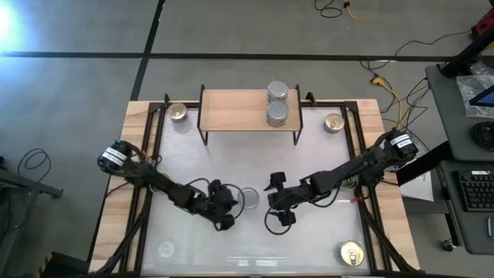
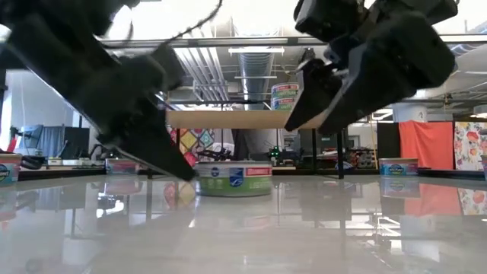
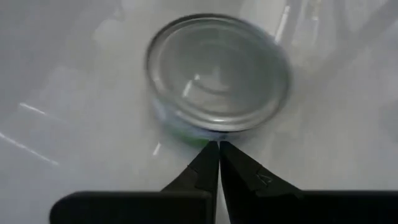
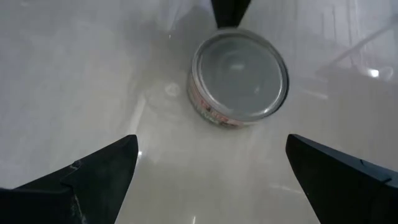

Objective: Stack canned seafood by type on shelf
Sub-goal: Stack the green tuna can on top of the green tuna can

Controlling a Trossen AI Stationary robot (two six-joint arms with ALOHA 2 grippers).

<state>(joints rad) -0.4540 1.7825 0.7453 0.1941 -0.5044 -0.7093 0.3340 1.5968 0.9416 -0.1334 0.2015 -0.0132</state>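
A silver-lidded tin (image 1: pixel 248 198) stands on its base in the middle of the white table, between my two grippers. My left gripper (image 3: pixel 217 144) is shut, and its tips are at the tin's left side. My right gripper (image 4: pixel 211 149) hangs open above the table on the tin's right, its fingers spread wide and short of the tin (image 4: pixel 239 76). Two more silver tins (image 1: pixel 278 103) rest on the wooden shelf (image 1: pixel 239 110) at the back, one behind the other seen from above. My left gripper touches the tin's side wall low down (image 3: pixel 205 138) with its shut fingertips (image 2: pixel 186 173). It comes from the table's left, slanting down. The tin stands upright on the table.
Gold-lidded tins stand left of the shelf (image 1: pixel 177 113), right of it (image 1: pixel 333 122) and at the table's near right corner (image 1: pixel 352 253). A faint round mark shows near the front left. Black frame rails run along both table sides.
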